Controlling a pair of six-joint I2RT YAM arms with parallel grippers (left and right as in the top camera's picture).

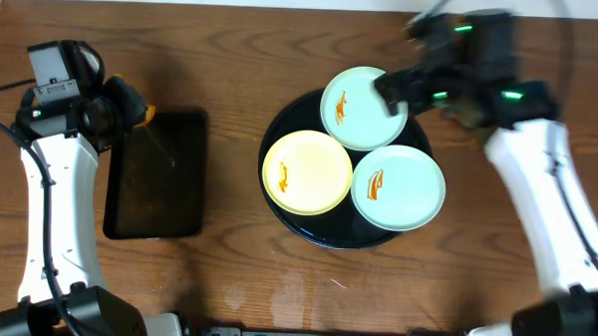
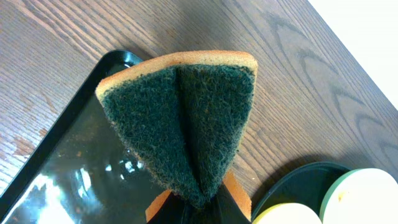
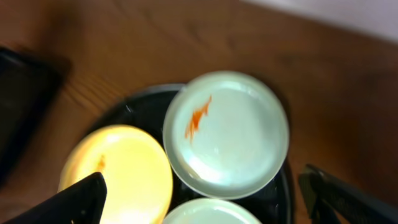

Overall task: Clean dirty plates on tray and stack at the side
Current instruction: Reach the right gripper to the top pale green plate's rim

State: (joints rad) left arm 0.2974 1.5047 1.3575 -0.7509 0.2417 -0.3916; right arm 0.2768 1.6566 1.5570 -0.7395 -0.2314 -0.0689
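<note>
The round black tray (image 1: 280,127) holds three plates, each with an orange smear: a mint plate (image 1: 356,115) at the back, a yellow plate (image 1: 307,171) at the left, and a mint plate (image 1: 398,187) at the front right. My right gripper (image 1: 393,92) is open and hovers over the back mint plate (image 3: 227,134), its fingers (image 3: 211,199) spread wide; the yellow plate (image 3: 118,168) is beside it. My left gripper (image 1: 122,104) is shut on a folded orange and green sponge (image 2: 186,118) above the table's left side, with its jaws (image 2: 199,208) low in the left wrist view.
A smaller rectangular black tray (image 1: 157,173) lies on the wooden table under and beside the sponge; it also shows in the left wrist view (image 2: 56,174). The round tray's rim (image 2: 292,177) shows at the lower right of that view.
</note>
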